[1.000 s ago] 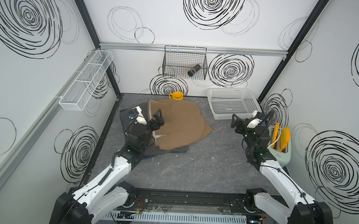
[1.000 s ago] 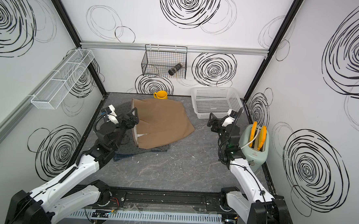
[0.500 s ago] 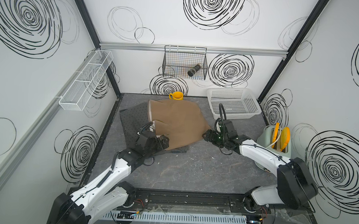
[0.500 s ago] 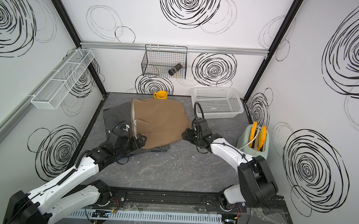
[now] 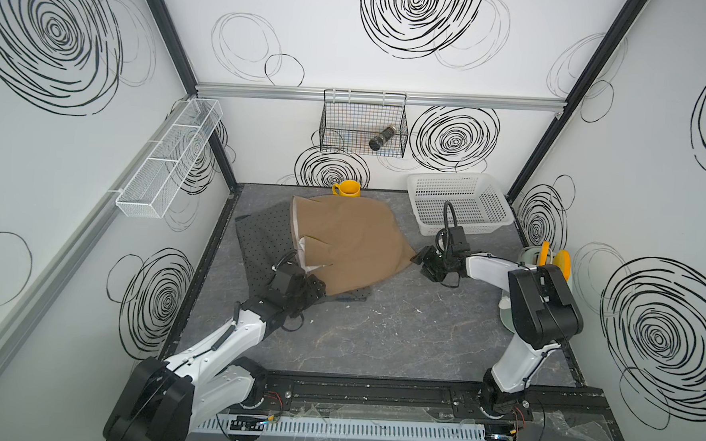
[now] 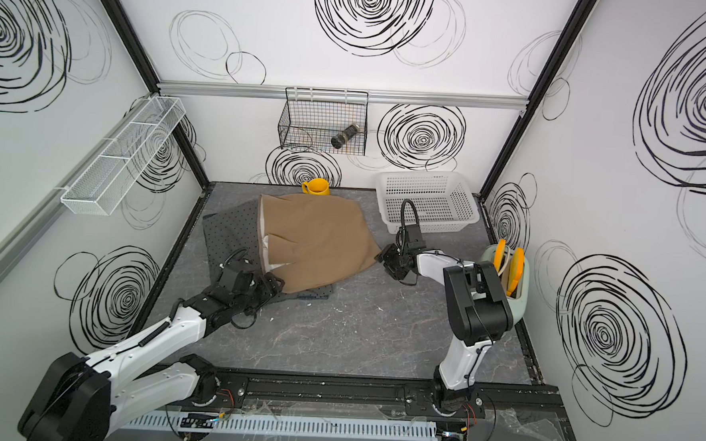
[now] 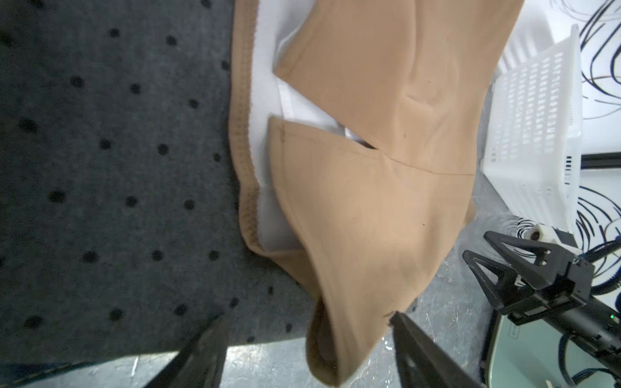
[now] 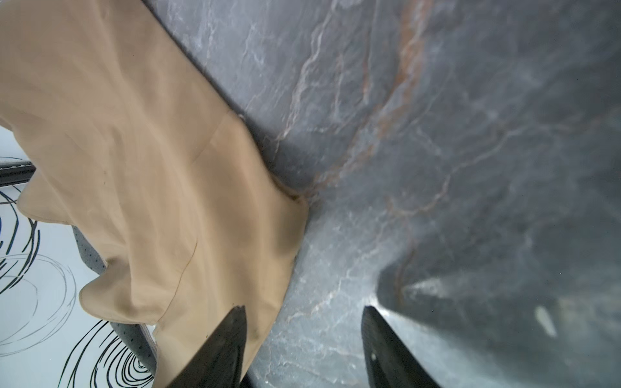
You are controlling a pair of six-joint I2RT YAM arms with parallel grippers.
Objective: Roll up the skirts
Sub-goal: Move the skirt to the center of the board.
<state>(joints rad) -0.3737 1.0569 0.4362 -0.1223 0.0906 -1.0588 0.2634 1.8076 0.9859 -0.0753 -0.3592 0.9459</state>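
A tan skirt (image 5: pixel 350 238) (image 6: pixel 313 236) lies spread on top of a dark grey dotted skirt (image 5: pixel 259 237) (image 6: pixel 230 236) at the back left of the table. A strip of blue denim skirt (image 5: pixel 351 298) peeks out under their near edge. My left gripper (image 5: pixel 316 288) (image 7: pixel 307 322) is open, low at the tan skirt's near left corner. That corner (image 7: pixel 336 336) sits between its fingers with gaps either side. My right gripper (image 5: pixel 424 260) (image 8: pixel 302 315) is open at the tan skirt's right corner. One finger (image 8: pixel 228 339) is over the cloth edge, its mate over bare table.
A yellow mug (image 5: pixel 347 188) stands just behind the skirts. A white plastic basket (image 5: pixel 460 206) sits at the back right. A pale green holder (image 5: pixel 548 256) with yellow items is against the right wall. A black wire basket (image 5: pixel 364 122) hangs on the back wall.
Both arms dropped from a raised pose to the table and reached the tan skirt's corners. Both sets of jaws have narrowed.
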